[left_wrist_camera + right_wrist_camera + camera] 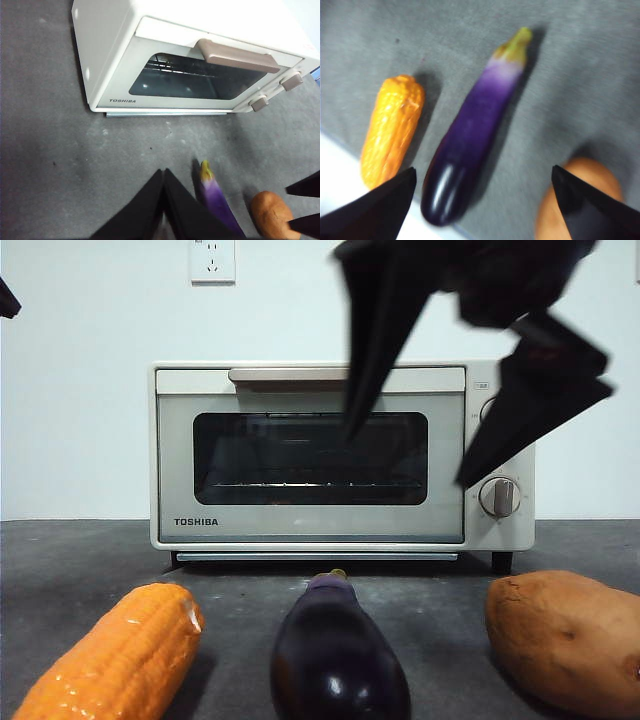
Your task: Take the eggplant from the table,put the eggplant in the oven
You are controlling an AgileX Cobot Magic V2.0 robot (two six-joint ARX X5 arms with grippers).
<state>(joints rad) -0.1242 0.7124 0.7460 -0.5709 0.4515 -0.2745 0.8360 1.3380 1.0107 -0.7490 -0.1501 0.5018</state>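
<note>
The eggplant lies on the table in front of the oven, between the corn and the sweet potato, apart from both. Its long axis runs toward the oven, stem end nearest the closed door and the fat end toward the front camera.

The right gripper hangs above it with its 2 jaws spread wide and nothing between them. In the right wrist view the eggplant's fat end sits in the gap between the 2 jaws, so the jaws straddle the body across its width, not along it. In the front view this gripper is high, at the level of the oven door, well clear of the eggplant.

The left gripper has its jaws pressed together and empty; it is held high and off to the left, well away from the eggplant.

The right arm looks better placed: a straight descent should bring its jaws down on either side of the thick part. The door is not yet open, which the placing will need.
</note>
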